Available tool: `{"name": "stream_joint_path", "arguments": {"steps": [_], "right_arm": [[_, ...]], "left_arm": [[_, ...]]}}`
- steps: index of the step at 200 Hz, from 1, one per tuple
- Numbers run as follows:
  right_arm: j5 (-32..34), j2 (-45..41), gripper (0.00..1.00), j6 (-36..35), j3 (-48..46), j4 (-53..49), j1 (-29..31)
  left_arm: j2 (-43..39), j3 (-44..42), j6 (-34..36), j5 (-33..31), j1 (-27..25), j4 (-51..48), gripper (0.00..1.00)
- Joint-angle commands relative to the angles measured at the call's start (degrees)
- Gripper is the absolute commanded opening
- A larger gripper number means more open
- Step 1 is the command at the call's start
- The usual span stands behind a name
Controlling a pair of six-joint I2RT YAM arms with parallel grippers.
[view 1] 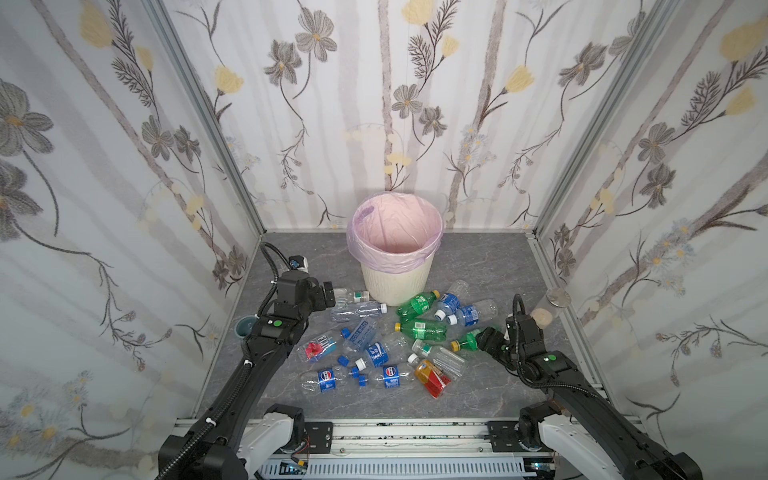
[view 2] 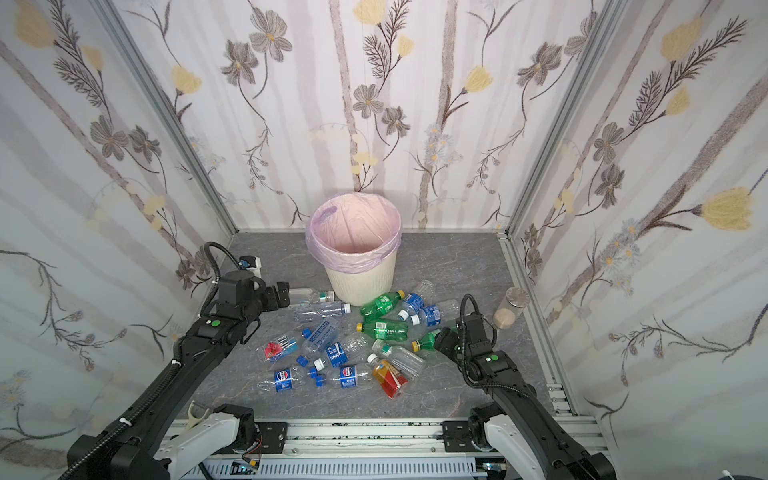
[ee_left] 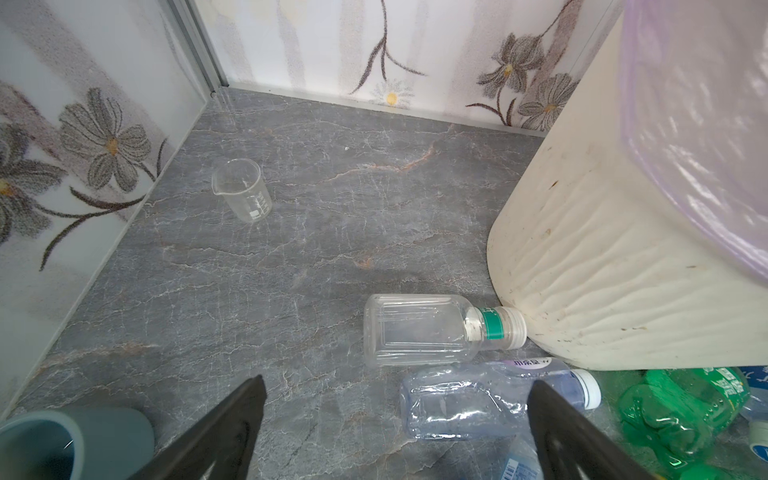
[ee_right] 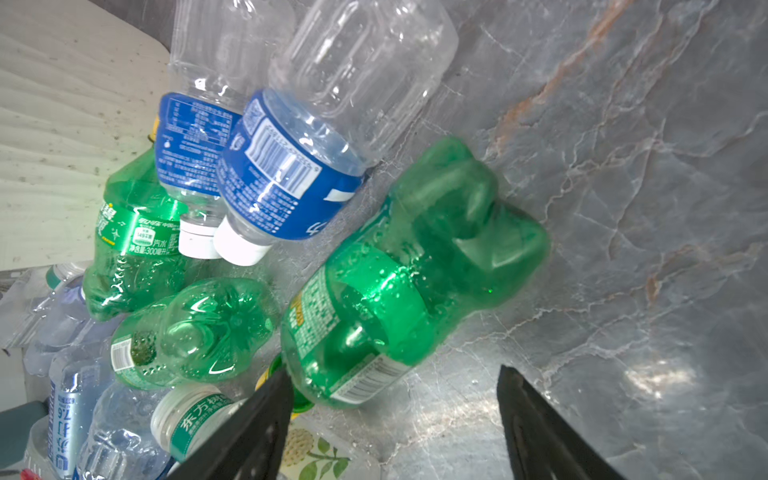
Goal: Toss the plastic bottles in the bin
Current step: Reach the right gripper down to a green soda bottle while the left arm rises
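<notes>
The bin (view 1: pixel 395 286) (view 2: pixel 359 286), cream and ribbed with a pink liner, stands at the back middle. Several plastic bottles lie scattered in front of it in both top views. My left gripper (view 1: pixel 330 293) (ee_left: pixel 399 382) is open just left of the bin. A clear bottle (ee_left: pixel 419 328) with its cap against the bin wall (ee_left: pixel 602 270) and a crushed bluish bottle (ee_left: pixel 465 403) lie ahead of it. My right gripper (view 1: pixel 484 334) (ee_right: pixel 395 372) is open at a crushed green bottle (view 1: pixel 467 340) (ee_right: pixel 415 270), whose neck end lies against one finger (ee_right: pixel 266 411).
A grey-blue cup (view 1: pixel 246 326) (ee_left: pixel 62 444) stands by the left wall, and a small glass beaker (ee_left: pixel 245 195) stands toward the back left corner. A clear jar with a silver lid (view 1: pixel 555 301) sits by the right wall. Flowered walls enclose three sides.
</notes>
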Motion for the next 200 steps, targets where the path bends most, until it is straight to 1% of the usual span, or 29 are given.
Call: {"name": "stream_joint_path", "arguments": {"steps": [1,23,41,63,84,111,154,188,200], "right_arm": [[0.9,2.8,0.79,3.7,-0.1,7.4,0.0],[0.7,6.4,0.8,4.0,0.4,10.7,0.0],[0.7,9.4,0.84,4.0,0.7,12.9,-0.2],[1.4,13.1,0.84,3.2,1.1,13.7,-0.4],[2.2,15.2,0.82,1.4,1.2,13.9,-1.1],[3.0,15.6,0.75,-0.9,0.9,13.4,-2.4],[5.4,14.7,0.59,-4.5,0.6,11.6,-3.5],[8.0,14.3,0.56,-7.3,1.7,9.6,-3.7],[7.8,13.9,0.53,-9.2,2.2,9.2,-3.7]], "left_arm": [[0.1,0.6,1.2,0.8,0.0,0.0,1.0],[0.2,0.5,1.8,0.8,0.0,0.1,1.0],[-0.2,0.5,1.9,1.1,0.0,0.0,1.0],[-0.8,0.8,1.8,2.1,0.0,0.0,1.0],[-1.5,1.0,1.7,2.9,0.0,0.0,1.0],[-1.9,1.0,1.6,3.1,0.0,-0.1,1.0],[-0.3,0.9,1.0,2.6,0.0,-0.3,1.0],[1.5,1.1,-0.3,2.1,0.0,-0.3,1.0],[2.2,1.2,-0.9,1.5,0.0,-0.3,1.0]]}}
